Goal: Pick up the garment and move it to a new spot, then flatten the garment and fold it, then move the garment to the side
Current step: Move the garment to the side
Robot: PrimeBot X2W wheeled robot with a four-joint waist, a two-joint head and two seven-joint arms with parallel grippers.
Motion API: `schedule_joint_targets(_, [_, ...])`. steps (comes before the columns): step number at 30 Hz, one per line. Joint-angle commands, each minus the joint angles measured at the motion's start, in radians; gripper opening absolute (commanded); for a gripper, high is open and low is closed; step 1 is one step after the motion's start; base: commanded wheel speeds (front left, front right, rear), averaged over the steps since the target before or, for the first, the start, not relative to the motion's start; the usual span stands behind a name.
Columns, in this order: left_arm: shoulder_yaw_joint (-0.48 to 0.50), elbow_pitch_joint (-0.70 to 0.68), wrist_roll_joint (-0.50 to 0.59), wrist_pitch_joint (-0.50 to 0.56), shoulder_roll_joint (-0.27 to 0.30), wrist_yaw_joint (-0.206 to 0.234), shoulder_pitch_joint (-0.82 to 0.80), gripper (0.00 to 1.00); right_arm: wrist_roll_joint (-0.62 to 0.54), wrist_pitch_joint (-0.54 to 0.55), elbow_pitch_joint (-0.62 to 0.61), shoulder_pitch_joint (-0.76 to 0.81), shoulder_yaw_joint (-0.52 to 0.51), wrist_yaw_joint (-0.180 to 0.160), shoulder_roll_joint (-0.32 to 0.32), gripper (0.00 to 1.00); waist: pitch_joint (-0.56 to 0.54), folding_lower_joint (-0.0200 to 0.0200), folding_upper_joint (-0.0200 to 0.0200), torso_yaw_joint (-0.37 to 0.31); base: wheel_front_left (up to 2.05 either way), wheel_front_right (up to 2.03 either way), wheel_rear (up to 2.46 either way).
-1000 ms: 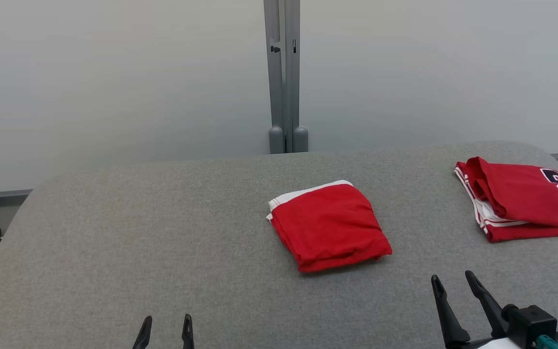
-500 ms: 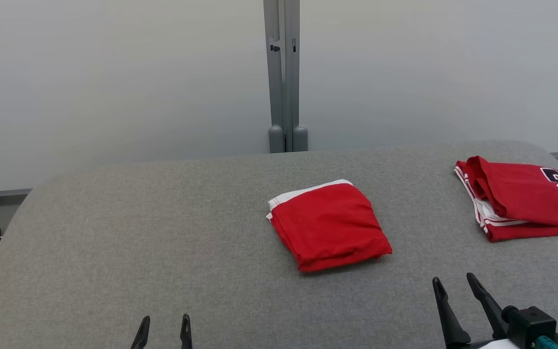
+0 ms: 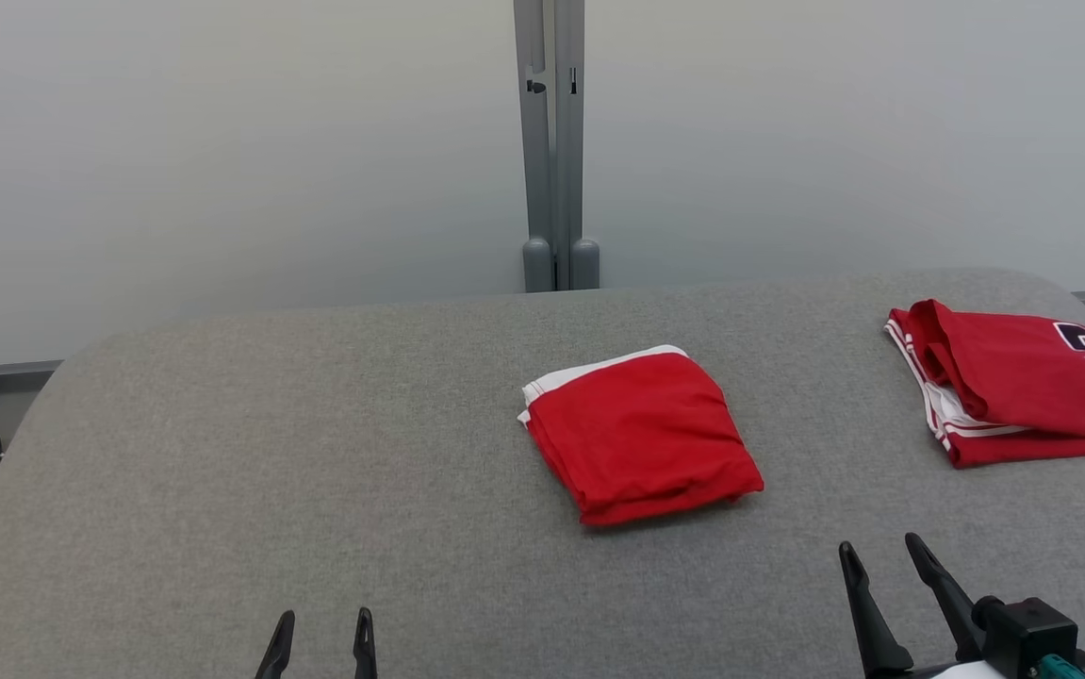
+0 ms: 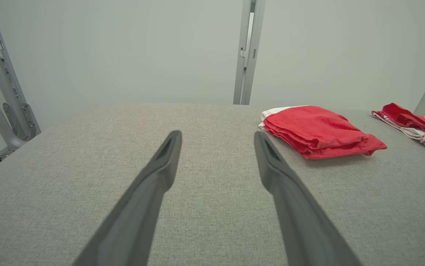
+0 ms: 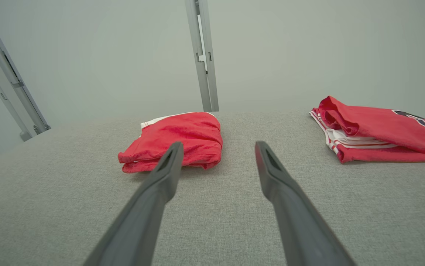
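Note:
A folded red garment with a white edge lies flat on the middle of the grey fabric table; the wrist views show it too. A second red garment, a jersey with white trim and dark lettering, lies loosely folded at the right edge. My left gripper hovers open near the front edge, left of the folded garment. My right gripper is open in front of the folded garment and slightly to its right, apart from it. Neither gripper holds anything.
A grey metal post stands behind the table against a pale wall. Metal frame bars rise beyond the table's left side. The table's corners are rounded, and the left half of its surface is bare fabric.
The head view has tilted slightly, so the table and garments sit a little higher in the picture. My right gripper has stayed in place. Both garments lie as before.

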Motion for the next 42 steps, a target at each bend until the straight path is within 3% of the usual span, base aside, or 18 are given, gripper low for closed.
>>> schedule_joint_targets(1, [0.001, -0.001, 0.006, 0.0, 0.002, 0.003, -0.014, 1.0, -0.005, -0.002, 0.003, -0.006, 0.0, 0.0, 0.0, 1.0, 0.002, 0.0, -0.0001, -0.001, 0.0, 0.0, 0.0])
schedule_joint_targets(15, [-0.013, -0.006, 0.019, 0.0, 0.002, -0.007, -0.036, 1.0, -0.009, -0.002, 0.01, -0.019, -0.002, 0.0, -0.001, 1.0, 0.055, 0.0, -0.0001, 0.014, 0.0, 0.0, 0.0])
schedule_joint_targets(24, [-0.035, -0.021, 0.014, 0.0, 0.002, -0.011, -0.07, 1.0, 0.073, -0.002, 0.132, -0.126, 0.085, 0.0, -0.029, 1.0, 0.117, 0.0, -0.0001, 0.036, 0.0, 0.0, 0.0])
schedule_joint_targets(29, [-0.063, -0.034, 0.019, 0.0, 0.002, -0.016, -0.099, 1.0, 0.182, 0.018, 0.251, -0.264, 0.157, 0.0, -0.078, 1.0, 0.159, 0.0, -0.0001, 0.054, 0.0, 0.0, 0.0])
schedule_joint_targets(37, [-0.085, -0.053, 0.034, 0.0, 0.002, -0.031, -0.176, 1.0, 0.495, 0.261, 0.339, -0.525, 0.221, 0.0, -0.191, 1.0, 0.278, 0.0, -0.0001, 0.097, 0.0, 0.0, 0.0])
schedule_joint_targets(42, [-0.088, -0.054, 0.026, 0.0, 0.002, -0.038, -0.218, 1.0, 0.622, 0.386, 0.365, -0.655, 0.241, 0.0, -0.251, 1.0, 0.354, 0.0, -0.0001, 0.121, 0.0, 0.0, 0.0])
